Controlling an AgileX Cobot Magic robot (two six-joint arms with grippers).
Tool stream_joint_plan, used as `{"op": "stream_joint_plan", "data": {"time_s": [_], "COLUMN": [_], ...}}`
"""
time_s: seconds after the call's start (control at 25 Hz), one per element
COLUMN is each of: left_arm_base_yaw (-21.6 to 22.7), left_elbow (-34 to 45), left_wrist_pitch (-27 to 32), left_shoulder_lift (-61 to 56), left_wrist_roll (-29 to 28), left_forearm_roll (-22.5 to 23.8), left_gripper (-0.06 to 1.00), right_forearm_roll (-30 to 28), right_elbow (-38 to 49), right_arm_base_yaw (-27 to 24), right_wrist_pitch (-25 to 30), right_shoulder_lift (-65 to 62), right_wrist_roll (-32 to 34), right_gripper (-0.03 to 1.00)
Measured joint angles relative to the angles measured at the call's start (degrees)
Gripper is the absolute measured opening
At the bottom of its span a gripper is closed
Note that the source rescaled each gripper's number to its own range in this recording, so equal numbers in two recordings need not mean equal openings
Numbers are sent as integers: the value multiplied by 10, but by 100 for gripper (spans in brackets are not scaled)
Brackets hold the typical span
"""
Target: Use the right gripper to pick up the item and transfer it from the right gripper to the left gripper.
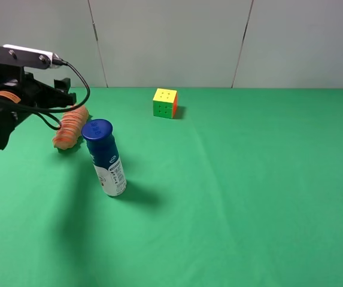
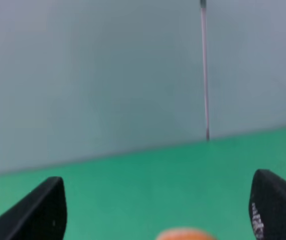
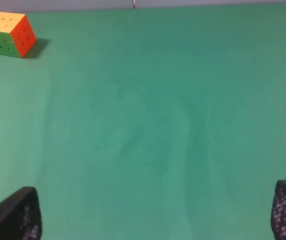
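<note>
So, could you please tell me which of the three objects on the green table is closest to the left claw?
The orange ribbed roll, right at the left claw; bottle and cube sit farther off.

The right wrist camera looked down over a wide stretch of green bench (image 3: 147, 125), its cloth faintly creased and mottled. Two black fingertips (image 3: 14, 216) of the right hand (image 3: 152, 217) showed at the closest edge of the picture, set far apart with only bare green cloth between them; the other tip carried a fine mesh-like texture. A puzzle cube (image 3: 10, 34) stood well away from the hand on the bench, showing a yellow top, a green side and an orange side, and casting a small shadow beside it. A thin strip of grey wall (image 3: 83, 5) ran beyond the bench's far edge.
</note>
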Motion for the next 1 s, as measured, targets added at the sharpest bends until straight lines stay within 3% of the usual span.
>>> {"op": "stream_joint_plan", "data": {"time_s": [0.16,0.36,0.84,1.0], "left_arm_base_yaw": [0,0,0,0], "left_elbow": [1,1,-37,-37], "left_wrist_pitch": [13,89,478,595], "left_shoulder_lift": [-57,-160,-446,-532], "left_wrist_roll": [0,21,122,131], "left_forearm_roll": [-8,-28,-153,-161], "left_gripper": [82,82,82,82], "right_forearm_roll": [0,0,0,0], "right_elbow": [0,0,0,0], "right_arm_base_yaw": [0,0,0,0], "right_wrist_pitch": [0,0,0,0], "right_shoulder_lift": [0,0,0,0], "right_wrist_roll": [0,0,0,0], "right_gripper": [100,100,100,100]}}
